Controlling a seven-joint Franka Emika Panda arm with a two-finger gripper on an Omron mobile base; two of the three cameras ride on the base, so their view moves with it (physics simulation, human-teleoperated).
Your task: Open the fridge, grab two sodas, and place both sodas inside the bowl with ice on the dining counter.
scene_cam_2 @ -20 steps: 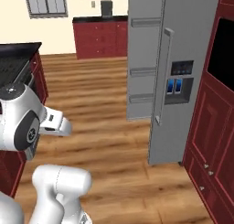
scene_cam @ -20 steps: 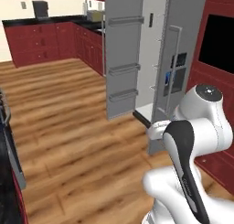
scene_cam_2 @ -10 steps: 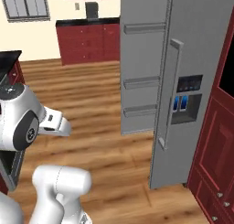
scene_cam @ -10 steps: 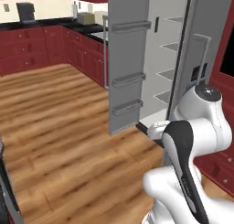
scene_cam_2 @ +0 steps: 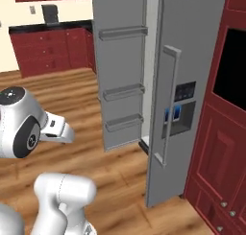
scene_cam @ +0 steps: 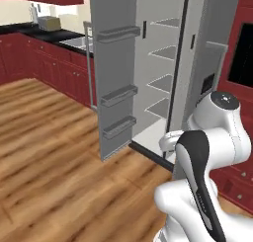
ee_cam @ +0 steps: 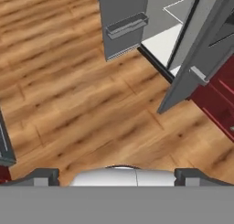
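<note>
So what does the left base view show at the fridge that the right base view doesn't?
Left base view alone: the pale shelves inside the opened left compartment, bare as far as that view shows, and a sink counter behind the door.

Right base view alone: the dispenser panel and long bar handle on the open right door, seen from the front.

Both: the fridge with its left door swung open, three door bins, the wood floor and dark red cabinets.

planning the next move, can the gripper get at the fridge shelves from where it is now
Probably not yet. The fridge's left door stands open and the shelves are exposed, so nothing blocks the way, but the open gripper hangs over bare wood floor, pointing down, with the fridge still ahead.
</note>
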